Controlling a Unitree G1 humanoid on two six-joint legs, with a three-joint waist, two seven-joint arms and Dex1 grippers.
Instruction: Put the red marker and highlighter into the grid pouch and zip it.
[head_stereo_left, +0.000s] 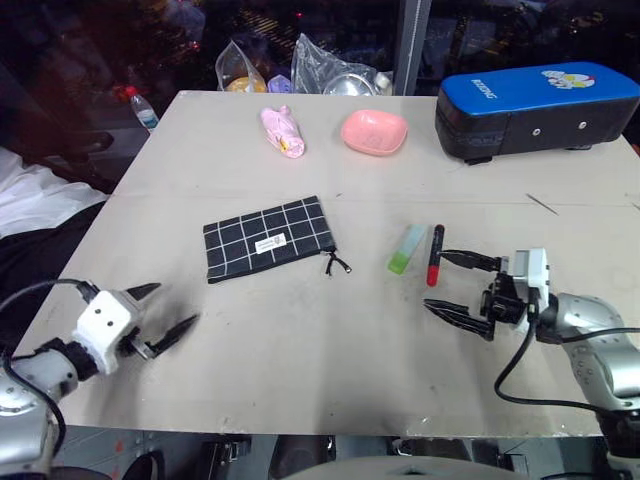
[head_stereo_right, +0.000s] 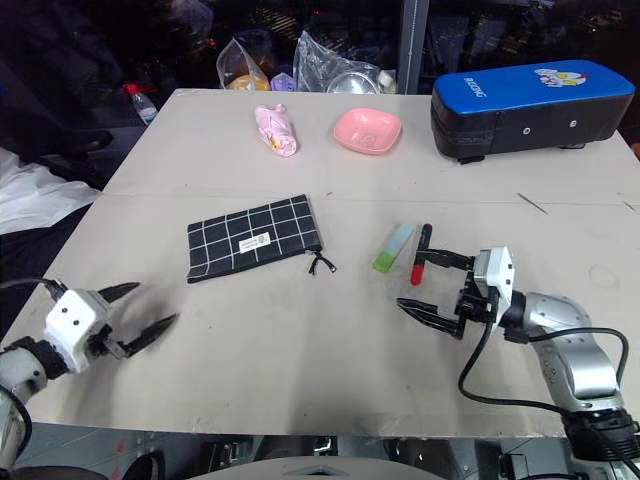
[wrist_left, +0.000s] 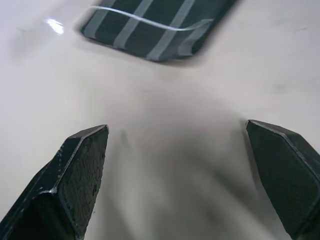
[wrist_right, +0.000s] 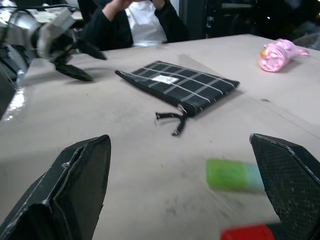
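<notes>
The red marker (head_stereo_left: 435, 255) and the highlighter (head_stereo_left: 407, 249) lie almost touching, so the wide-spread right tool (head_stereo_left: 463, 288) could knock the marker into its neighbour or send it rolling. The grid pouch (head_stereo_left: 268, 238) looks unzipped, so the pens can go in before it is closed. Both pens lie toward the surface's (head_stereo_left: 300, 340) right edge, the marker's red end just ahead of the right tool. The pouch sits mid-surface, well ahead of the left tool (head_stereo_left: 160, 315), also wide and empty, at the near left corner.

A pink bowl (head_stereo_left: 374, 131), a pink bundle (head_stereo_left: 283, 131) and a blue-topped black case (head_stereo_left: 535, 108) sit along the worktop's (head_stereo_left: 300, 360) far side.
</notes>
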